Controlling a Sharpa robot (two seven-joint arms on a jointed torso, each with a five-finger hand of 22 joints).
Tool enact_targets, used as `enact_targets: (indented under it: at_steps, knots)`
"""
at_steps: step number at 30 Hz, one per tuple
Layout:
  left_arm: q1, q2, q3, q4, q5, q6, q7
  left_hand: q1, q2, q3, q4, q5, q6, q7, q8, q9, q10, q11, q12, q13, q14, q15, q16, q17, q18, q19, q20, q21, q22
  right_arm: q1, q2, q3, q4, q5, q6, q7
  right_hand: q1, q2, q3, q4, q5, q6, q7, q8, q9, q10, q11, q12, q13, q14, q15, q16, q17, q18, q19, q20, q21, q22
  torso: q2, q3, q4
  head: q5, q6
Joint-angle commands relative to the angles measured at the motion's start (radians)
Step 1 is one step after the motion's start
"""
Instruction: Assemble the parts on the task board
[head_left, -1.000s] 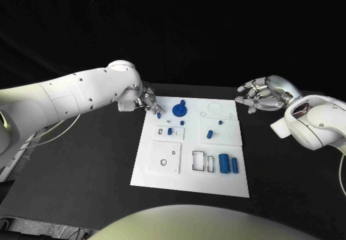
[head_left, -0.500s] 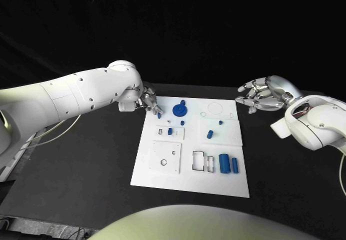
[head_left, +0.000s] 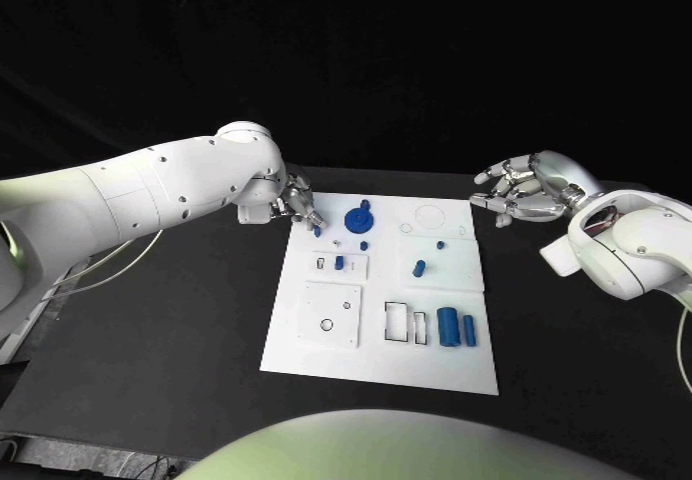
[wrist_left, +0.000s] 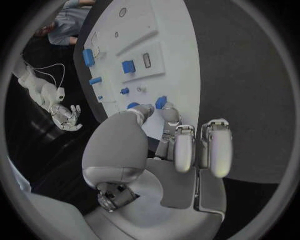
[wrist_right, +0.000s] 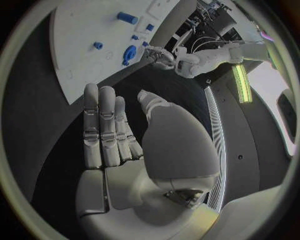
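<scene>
— Where is your left hand (head_left: 293, 204), and what is in it?

— It sits at the far left corner of the task board (head_left: 378, 370), just above the white plate. A small blue peg (head_left: 316, 230) stands between my thumb and a fingertip, not yet gripped — its long axis runs roughly up and down. From my left wrist I see the same blue peg (wrist_left: 160, 102) at my fingertips (wrist_left: 167, 113), the other fingers curled in beside them.

— And your right hand (head_left: 524, 190)?

— Held off the board's far right corner, well apart from it, fingers apart and lightly curled, nothing in it.

— What lies on the board?

— A round blue knob (head_left: 359, 217) near the peg, a short blue pin (head_left: 420, 268) mid-board lying slightly tilted, and two blue cylinders (head_left: 456, 327) side by side on the right, long axes running near to far.
</scene>
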Motion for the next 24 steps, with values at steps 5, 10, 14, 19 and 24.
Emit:
enact_targets:
  at_steps: [5, 10, 14, 19, 24]
  knots:
    - [-0.001, 0.005, 0.000, -0.003, 0.011, 0.011, 0.004, 0.007, -0.003, 0.003, 0.004, -0.004, 0.007, 0.000, 0.007, 0.002, 0.004, -0.003, 0.005, 0.002, 0.087, -0.006, -0.004, 0.203, 0.000, 0.023, 0.001, -0.001, 0.085, -0.001, 0.002, 0.000, 0.000, -0.002, 0.015, 0.006, 0.000, 0.009, -0.003, 0.005, -0.001, 0.007, -0.001, 0.004, 0.001, -0.017, -0.008, -0.003, -0.001, -0.007, 0.001, -0.003, 0.001, 0.019, 0.004, 0.004, -0.007, -0.001, 0.000, 0.0001, 0.0004, 0.000, 0.000]
    - [-0.002, 0.006, 0.000, -0.006, 0.011, 0.014, 0.003, 0.009, -0.001, 0.004, 0.004, -0.004, 0.008, -0.001, 0.008, 0.002, 0.004, -0.004, 0.006, 0.003, 0.087, -0.006, -0.004, 0.203, 0.001, 0.022, 0.001, -0.002, 0.084, -0.001, 0.002, 0.000, 0.000, -0.002, 0.015, 0.006, 0.000, 0.009, -0.003, 0.005, -0.001, 0.007, -0.001, 0.005, 0.001, -0.017, -0.008, -0.002, -0.002, -0.006, 0.001, -0.004, 0.002, 0.019, 0.004, 0.004, -0.008, -0.002, 0.000, 0.0002, 0.0000, 0.001, 0.000]
    - [-0.002, 0.006, -0.001, -0.007, 0.011, 0.015, 0.003, 0.023, 0.005, 0.009, 0.001, -0.003, 0.009, -0.004, 0.012, 0.004, 0.006, -0.006, 0.007, 0.003, 0.087, -0.008, -0.004, 0.202, 0.000, 0.023, 0.000, -0.002, 0.085, -0.001, 0.002, 0.000, 0.000, -0.002, 0.016, 0.006, 0.000, 0.009, -0.003, 0.005, -0.001, 0.007, -0.001, 0.005, 0.001, -0.017, -0.008, -0.002, -0.002, -0.006, 0.001, -0.004, 0.002, 0.019, 0.004, 0.004, -0.008, -0.002, 0.000, 0.0005, 0.0000, 0.001, 0.000]
    - [-0.002, 0.006, -0.001, -0.007, 0.018, 0.013, 0.004, 0.078, 0.021, 0.037, -0.012, -0.001, 0.008, -0.010, 0.020, 0.007, 0.010, -0.012, 0.009, 0.005, 0.087, -0.013, -0.004, 0.202, 0.001, 0.023, -0.003, -0.002, 0.085, -0.001, 0.002, 0.000, 0.000, -0.002, 0.016, 0.006, 0.000, 0.009, -0.003, 0.005, -0.001, 0.007, -0.001, 0.005, 0.001, -0.017, -0.008, -0.002, -0.002, -0.006, 0.001, -0.004, 0.002, 0.019, 0.004, 0.004, -0.008, -0.002, -0.001, 0.0005, 0.0004, 0.001, 0.000]
    - [-0.003, 0.006, -0.001, -0.007, 0.034, 0.005, 0.004, 0.171, 0.035, 0.131, -0.061, 0.003, -0.004, -0.015, 0.037, 0.018, 0.021, -0.017, 0.010, 0.009, 0.088, -0.019, -0.002, 0.206, 0.000, 0.025, -0.007, 0.000, 0.090, -0.001, 0.002, 0.000, -0.001, -0.002, 0.016, 0.007, 0.000, 0.009, -0.003, 0.005, -0.001, 0.007, -0.001, 0.005, 0.001, -0.017, -0.008, -0.002, -0.002, -0.006, 0.001, -0.004, 0.002, 0.019, 0.004, 0.004, -0.008, -0.002, -0.001, 0.0006, 0.0000, 0.001, 0.000]
